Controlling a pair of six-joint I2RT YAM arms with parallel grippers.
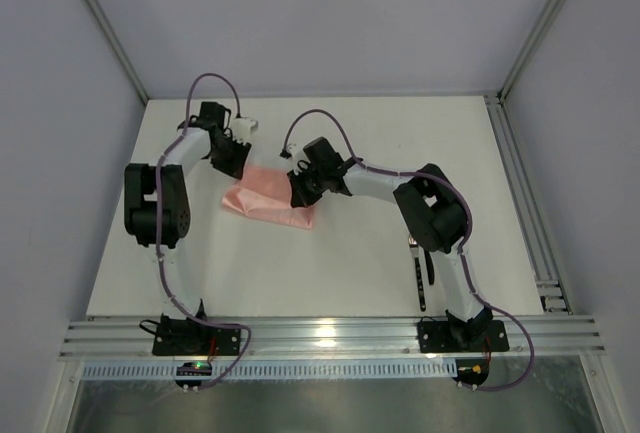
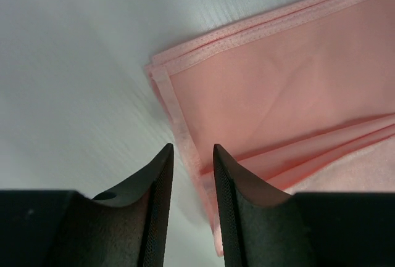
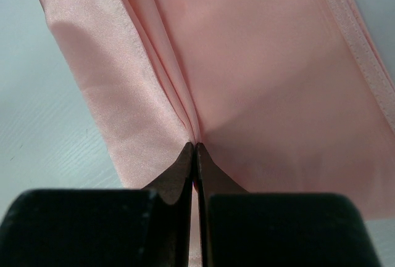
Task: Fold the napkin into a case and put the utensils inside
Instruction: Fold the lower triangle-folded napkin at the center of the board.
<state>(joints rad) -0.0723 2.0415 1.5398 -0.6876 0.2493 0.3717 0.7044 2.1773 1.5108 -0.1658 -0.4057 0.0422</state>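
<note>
The salmon-pink napkin (image 1: 268,203) lies folded in layers at the table's middle back. My right gripper (image 1: 297,193) is at its right end and is shut on a pinched fold of the cloth (image 3: 278,82), fingertips (image 3: 185,156) together. My left gripper (image 1: 235,163) is at the napkin's far left corner, jaws a little apart, with the hemmed edge (image 2: 185,143) running between them in the left wrist view (image 2: 192,156); I cannot tell if it touches them. The dark utensils (image 1: 421,278) lie on the table by the right arm's lower link, partly hidden by it.
An aluminium rail (image 1: 520,203) runs along the table's right side and another along the front edge (image 1: 330,335). The enclosure's walls stand close behind and beside the table.
</note>
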